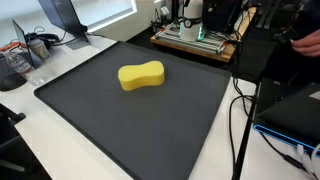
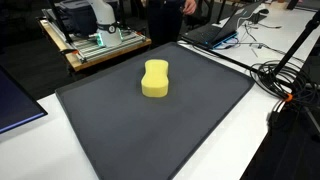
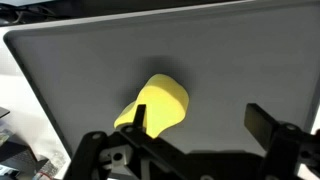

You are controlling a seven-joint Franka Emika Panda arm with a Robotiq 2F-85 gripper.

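Observation:
A yellow peanut-shaped sponge (image 1: 141, 76) lies flat near the middle of a large dark grey mat (image 1: 100, 120); both exterior views show it (image 2: 155, 79). In the wrist view the sponge (image 3: 160, 102) lies on the mat (image 3: 230, 70) below and ahead of my gripper (image 3: 200, 122), just beyond its left finger. The gripper's two black fingers stand wide apart with nothing between them. The gripper does not show in either exterior view.
The mat lies on a white table. A wooden cart with equipment (image 1: 195, 38) stands behind it, also shown in an exterior view (image 2: 95, 42). Cables (image 2: 285, 85) and a laptop (image 2: 215, 33) lie beside the mat. A person's hand (image 1: 308, 42) shows at the edge.

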